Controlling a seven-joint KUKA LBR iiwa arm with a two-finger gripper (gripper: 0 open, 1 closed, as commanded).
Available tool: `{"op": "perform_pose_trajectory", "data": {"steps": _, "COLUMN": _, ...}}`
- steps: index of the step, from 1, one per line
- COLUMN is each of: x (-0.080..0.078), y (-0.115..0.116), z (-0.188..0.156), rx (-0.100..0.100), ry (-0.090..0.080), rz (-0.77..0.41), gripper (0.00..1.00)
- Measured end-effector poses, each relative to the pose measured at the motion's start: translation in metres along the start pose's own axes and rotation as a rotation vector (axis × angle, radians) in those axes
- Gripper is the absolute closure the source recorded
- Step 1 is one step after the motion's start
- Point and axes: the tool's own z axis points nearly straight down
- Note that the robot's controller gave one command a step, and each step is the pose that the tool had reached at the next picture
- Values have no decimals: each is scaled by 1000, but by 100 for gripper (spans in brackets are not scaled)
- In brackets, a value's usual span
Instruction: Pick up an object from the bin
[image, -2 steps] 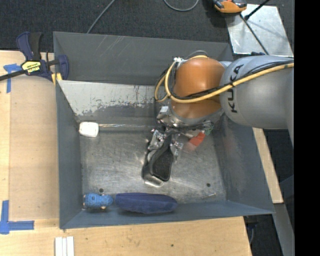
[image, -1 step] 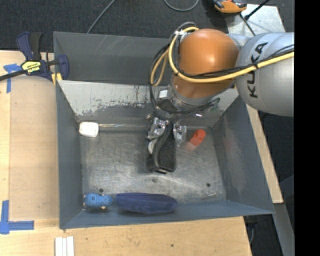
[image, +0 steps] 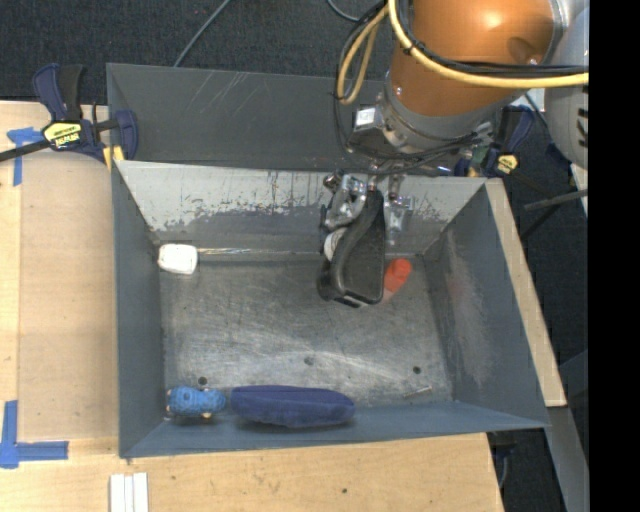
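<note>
Gripper (image: 368, 222) shown toward 12 o'clock of the bin (image: 300, 185) floor, its fingers (image: 342, 212) drawn narrow on the upper end of a black oblong thing (image: 352, 272). The thing's long axis is laid from 1 to 7 o'clock; whether its lower end is touching the floor cannot be told. A small red piece (image: 398, 275) is seen just beside it at 3 o'clock.

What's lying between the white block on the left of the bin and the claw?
Nothing: in the camera view, the bin floor is bare between the white block and the claw. The small red thing lies on the claw's other side.
</note>
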Motion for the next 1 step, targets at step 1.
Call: {"op": "perform_pose_trajectory", "data": {"steps": 1, "x": 34, "y": 23, "z": -39, "rx": -7, "ry": 0, "rz": -475, "gripper": 100}}
